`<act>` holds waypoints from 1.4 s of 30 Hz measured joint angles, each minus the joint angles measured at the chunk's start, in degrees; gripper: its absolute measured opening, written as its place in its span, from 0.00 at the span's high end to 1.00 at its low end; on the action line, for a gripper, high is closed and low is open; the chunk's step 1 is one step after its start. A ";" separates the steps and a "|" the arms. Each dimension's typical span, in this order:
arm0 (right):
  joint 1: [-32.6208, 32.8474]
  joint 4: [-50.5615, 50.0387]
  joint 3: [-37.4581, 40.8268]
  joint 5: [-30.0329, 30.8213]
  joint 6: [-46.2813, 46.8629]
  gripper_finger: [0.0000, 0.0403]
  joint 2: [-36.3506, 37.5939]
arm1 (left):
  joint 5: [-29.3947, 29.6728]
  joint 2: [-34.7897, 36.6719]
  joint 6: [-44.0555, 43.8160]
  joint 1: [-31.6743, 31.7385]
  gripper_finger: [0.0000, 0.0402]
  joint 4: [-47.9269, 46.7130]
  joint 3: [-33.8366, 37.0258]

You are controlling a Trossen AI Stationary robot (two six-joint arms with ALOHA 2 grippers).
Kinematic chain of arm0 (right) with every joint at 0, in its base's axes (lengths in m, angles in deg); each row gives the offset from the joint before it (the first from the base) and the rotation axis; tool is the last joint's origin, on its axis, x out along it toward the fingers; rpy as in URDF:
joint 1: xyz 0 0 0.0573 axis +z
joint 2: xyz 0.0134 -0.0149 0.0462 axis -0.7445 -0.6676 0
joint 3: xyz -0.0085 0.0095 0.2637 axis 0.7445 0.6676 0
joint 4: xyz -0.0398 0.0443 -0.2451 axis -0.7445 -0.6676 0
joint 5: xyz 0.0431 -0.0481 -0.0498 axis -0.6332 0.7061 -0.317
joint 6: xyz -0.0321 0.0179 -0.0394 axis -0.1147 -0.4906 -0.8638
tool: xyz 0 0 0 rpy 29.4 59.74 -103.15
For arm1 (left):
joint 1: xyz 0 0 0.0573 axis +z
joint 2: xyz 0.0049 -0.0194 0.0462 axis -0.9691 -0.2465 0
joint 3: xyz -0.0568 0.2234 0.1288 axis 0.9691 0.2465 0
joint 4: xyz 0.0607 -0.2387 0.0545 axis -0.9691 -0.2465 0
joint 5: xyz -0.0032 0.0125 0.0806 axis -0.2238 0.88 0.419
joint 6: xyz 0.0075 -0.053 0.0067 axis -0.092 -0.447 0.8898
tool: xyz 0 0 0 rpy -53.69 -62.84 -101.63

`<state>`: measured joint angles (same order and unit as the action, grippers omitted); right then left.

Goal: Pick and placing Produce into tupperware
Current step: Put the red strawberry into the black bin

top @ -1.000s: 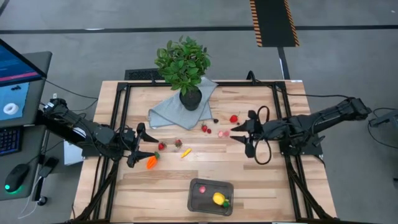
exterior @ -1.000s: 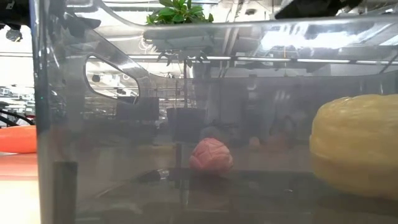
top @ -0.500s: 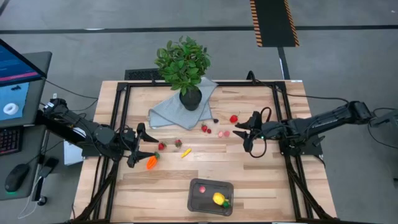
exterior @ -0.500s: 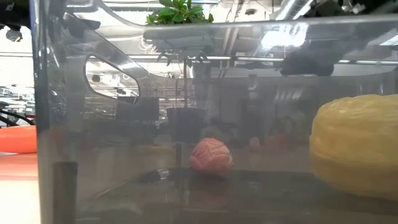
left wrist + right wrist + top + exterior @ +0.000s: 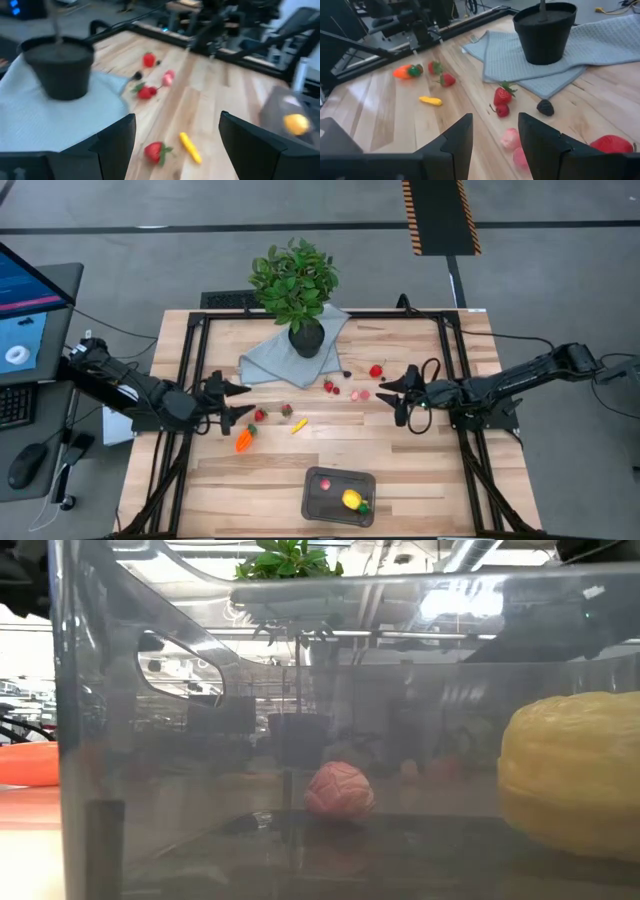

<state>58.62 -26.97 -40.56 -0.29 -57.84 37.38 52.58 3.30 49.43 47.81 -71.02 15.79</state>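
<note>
Even, bright light falls from overhead on the pale bench, and shadows under the arms are soft and short. The low view looks through the grey wall of the tupperware, hazy and streaked with ceiling-light glare, so the lemon looks perhaps swollen. The left wrist view is smeared with blur; the right wrist view is sharper.

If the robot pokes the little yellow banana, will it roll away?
Probably not far. The banana is long and slightly curved and lies flat on the wooden table, so a poke would more likely spin or slide it. It looks tiny and smooth, so it is probably light and could slip between the right gripper's open fingers.
</note>
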 joint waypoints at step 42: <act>0.02 1.40 0.96 -0.03 2.51 0.56 -6.80 | -7.61 -55.71 -25.31 8.29 0.41 16.93 -13.58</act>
<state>58.64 -25.57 -39.60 -0.32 -55.33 30.59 44.97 -52.41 24.12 56.10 -54.09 2.21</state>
